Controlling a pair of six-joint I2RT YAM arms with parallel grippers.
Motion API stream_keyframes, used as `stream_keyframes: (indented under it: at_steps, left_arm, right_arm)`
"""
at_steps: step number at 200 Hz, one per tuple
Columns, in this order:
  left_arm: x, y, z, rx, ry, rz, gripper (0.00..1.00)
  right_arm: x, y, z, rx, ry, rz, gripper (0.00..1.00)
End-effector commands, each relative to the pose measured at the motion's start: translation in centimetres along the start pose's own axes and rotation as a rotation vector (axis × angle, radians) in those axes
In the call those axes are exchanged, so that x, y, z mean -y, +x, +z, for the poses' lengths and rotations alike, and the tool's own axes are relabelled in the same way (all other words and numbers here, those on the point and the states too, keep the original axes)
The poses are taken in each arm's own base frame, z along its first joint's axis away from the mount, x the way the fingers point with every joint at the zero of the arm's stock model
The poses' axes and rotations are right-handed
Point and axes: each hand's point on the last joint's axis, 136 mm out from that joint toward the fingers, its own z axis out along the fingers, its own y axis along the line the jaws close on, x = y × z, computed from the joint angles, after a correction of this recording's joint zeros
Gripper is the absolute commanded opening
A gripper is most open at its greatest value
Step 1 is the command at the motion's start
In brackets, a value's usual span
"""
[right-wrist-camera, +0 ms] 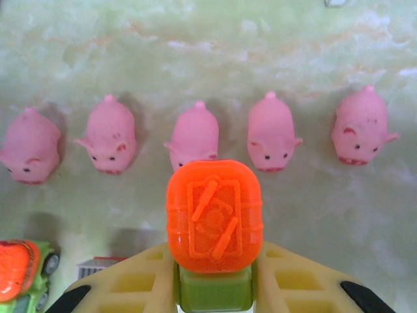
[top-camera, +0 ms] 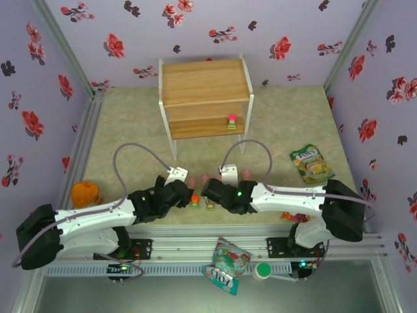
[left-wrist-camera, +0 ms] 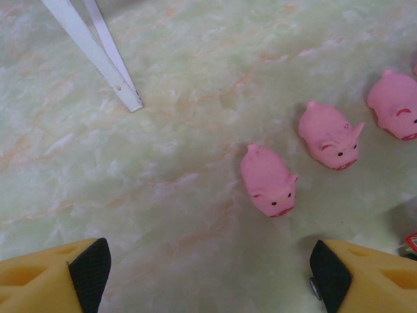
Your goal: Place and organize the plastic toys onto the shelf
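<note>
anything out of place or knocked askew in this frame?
One thing: a snack bag lies off the mat on the metal rail at the near side, tilted and overhanging its edge. Otherwise tidy: five pigs sit in a neat row, and the right hand holds an orange-topped toy squarely.

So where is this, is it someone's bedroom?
Probably not: it looks like a small robot practice booth dressed up as a room. Flowery paper walls box in a tabletop, two robot arms are bolted to a metal rail, and a shelf stands there.
</note>
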Motion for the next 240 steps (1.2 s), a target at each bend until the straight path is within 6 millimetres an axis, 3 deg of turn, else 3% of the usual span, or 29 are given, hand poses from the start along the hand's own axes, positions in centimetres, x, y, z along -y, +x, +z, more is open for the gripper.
stream_keyframes:
  at_steps: [1, 75, 147, 240]
  left_arm:
    - [0.6, -1.3, -0.3, 0.028, 0.015, 0.002, 0.85]
    - [1.0, -1.2, -0.1, 0.019, 0.027, 0.010, 0.85]
    - [1.2, -1.3, -0.2, 0.023, 0.040, 0.010, 0.85]
    - [1.1, -1.4, -0.4, 0.030, 0.048, 0.008, 0.85]
  right_arm:
    - [0.3, -2.7, -1.1, 0.059, 0.011, -0.022, 0.27]
    - [0.5, -6.7, -1.8, 0.118, 0.023, -0.019, 0.27]
    - [1.0, -12.0, -2.4, 0.190, 0.034, 0.004, 0.27]
    - [1.5, -17.9, -1.4, 0.248, 0.029, 0.042, 0.27]
